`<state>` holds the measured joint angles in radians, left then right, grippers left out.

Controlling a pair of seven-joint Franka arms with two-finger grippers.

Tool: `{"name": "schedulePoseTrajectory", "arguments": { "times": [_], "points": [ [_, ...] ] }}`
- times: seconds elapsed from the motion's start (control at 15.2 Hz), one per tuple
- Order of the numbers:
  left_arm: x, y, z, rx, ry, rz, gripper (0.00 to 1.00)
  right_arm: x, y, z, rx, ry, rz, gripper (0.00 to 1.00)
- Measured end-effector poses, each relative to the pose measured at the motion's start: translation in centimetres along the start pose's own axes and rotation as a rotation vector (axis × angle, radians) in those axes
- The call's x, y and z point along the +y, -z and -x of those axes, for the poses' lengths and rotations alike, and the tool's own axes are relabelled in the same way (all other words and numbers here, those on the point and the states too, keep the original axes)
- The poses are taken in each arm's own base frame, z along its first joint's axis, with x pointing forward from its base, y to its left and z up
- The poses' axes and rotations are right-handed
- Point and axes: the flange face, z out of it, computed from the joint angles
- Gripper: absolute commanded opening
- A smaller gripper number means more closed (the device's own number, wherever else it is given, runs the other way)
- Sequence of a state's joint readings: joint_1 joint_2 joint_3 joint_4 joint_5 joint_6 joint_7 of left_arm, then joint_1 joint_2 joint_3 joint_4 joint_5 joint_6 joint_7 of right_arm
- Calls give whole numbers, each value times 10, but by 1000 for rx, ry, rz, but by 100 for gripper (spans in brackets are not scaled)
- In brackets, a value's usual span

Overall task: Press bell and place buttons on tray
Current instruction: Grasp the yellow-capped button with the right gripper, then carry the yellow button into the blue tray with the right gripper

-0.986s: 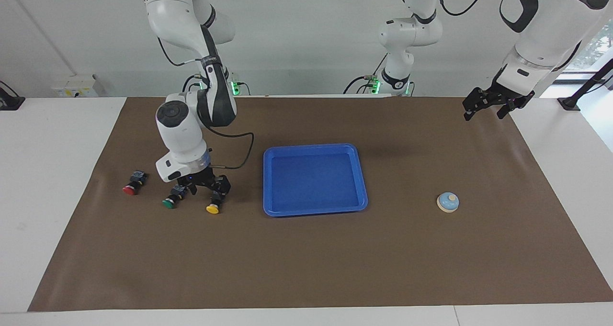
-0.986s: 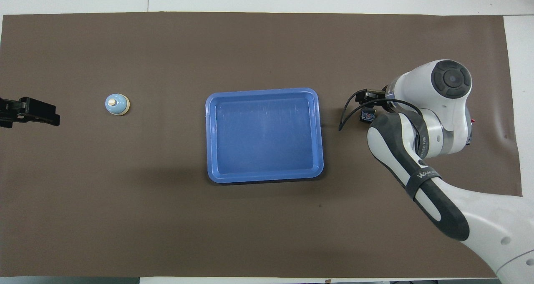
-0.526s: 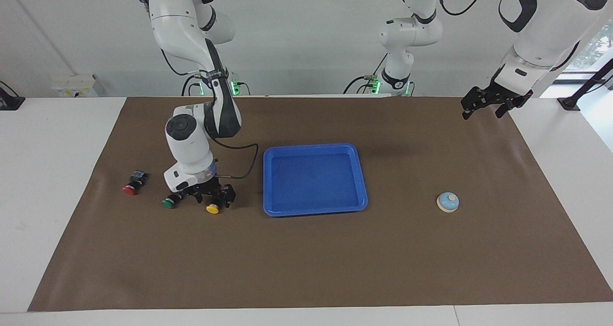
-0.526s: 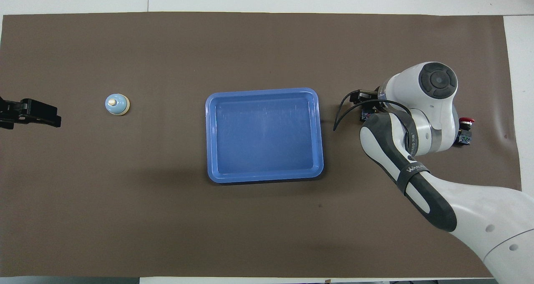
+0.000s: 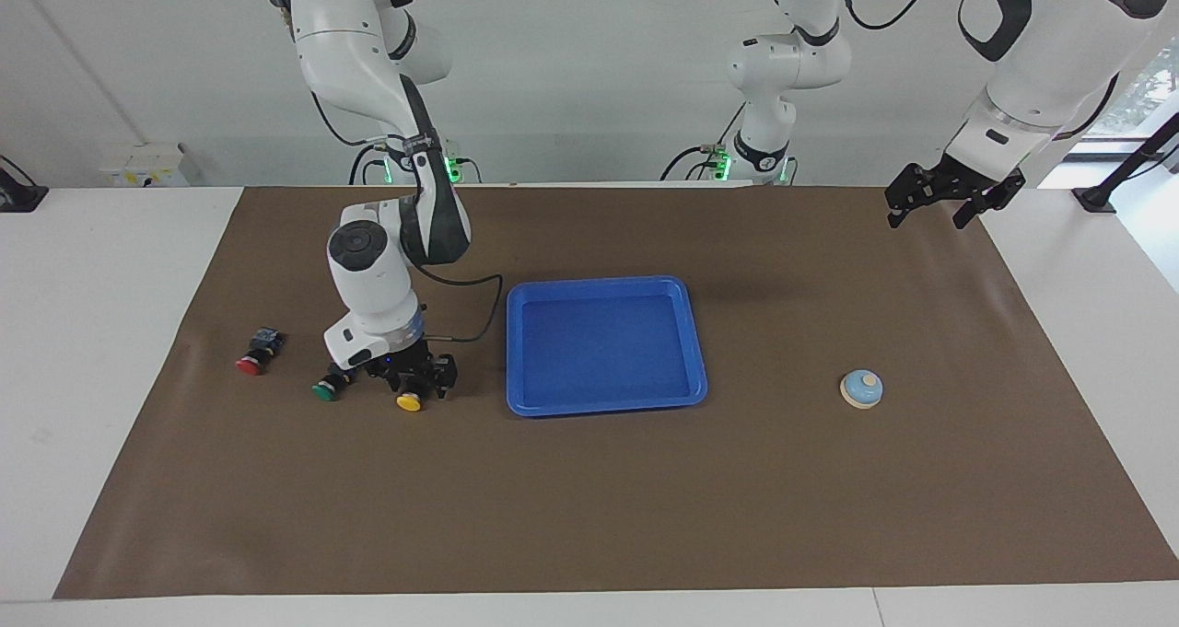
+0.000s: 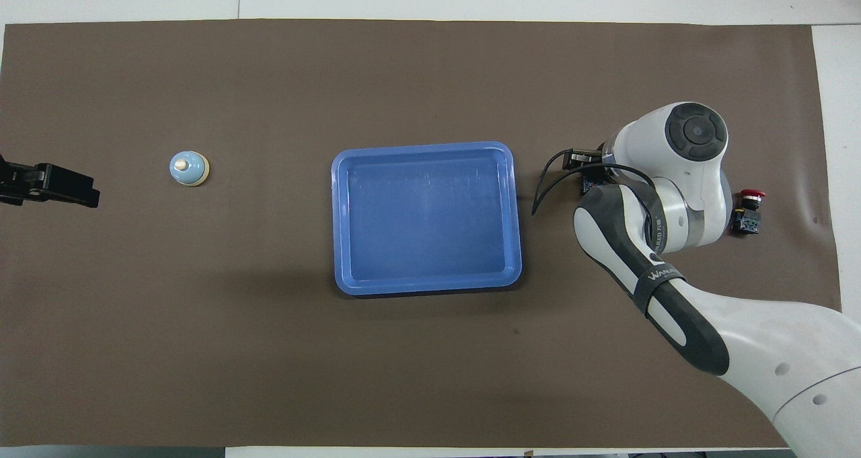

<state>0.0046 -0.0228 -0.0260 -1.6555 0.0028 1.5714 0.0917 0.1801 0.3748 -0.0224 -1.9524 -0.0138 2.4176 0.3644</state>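
Note:
The blue tray [image 5: 603, 343] lies empty mid-table; it also shows in the overhead view [image 6: 425, 216]. The bell [image 5: 862, 388] stands toward the left arm's end [image 6: 188, 168]. The red button [image 5: 250, 364], green button [image 5: 324, 390] and yellow button [image 5: 409, 401] lie in a row toward the right arm's end. My right gripper [image 5: 414, 378] is low over the yellow button, open, a finger on each side of its black body. In the overhead view the right arm's wrist hides the green and yellow buttons; the red button [image 6: 750, 202] shows. My left gripper [image 5: 939, 199] waits open, raised over the mat's edge.
A brown mat [image 5: 589, 498] covers the table. A black cable [image 5: 461, 332] loops from the right wrist toward the tray's edge. A third robot base [image 5: 764, 148] stands at the robots' edge of the table.
My right gripper has shifted toward the tray and come down from between the green and yellow buttons onto the yellow one. The left gripper has hardly moved.

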Motion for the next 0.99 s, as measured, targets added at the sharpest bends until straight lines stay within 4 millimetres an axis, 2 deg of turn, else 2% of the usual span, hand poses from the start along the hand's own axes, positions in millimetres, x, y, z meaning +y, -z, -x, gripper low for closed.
{"name": "schedulePoseTrajectory", "arguments": {
  "times": [0.07, 0.46, 0.66, 0.79, 0.99],
  "points": [
    [0, 0, 0, 0, -2, 0, 100, 0, 0, 0, -1, 0, 0, 0],
    [-5, 0, 1, 0, 7, 1, 100, -1, 0, 0, -9, 1, 3, 0],
    [-6, 0, 1, 0, 9, 1, 100, -6, 15, -6, -29, 5, 10, 0],
    [-6, 0, 1, 0, 9, 1, 100, -28, 39, -11, -46, 22, -9, 0],
    [-6, 0, 1, 0, 9, 1, 100, -84, 78, -2, -64, 38, -51, 0]
  ]
}}
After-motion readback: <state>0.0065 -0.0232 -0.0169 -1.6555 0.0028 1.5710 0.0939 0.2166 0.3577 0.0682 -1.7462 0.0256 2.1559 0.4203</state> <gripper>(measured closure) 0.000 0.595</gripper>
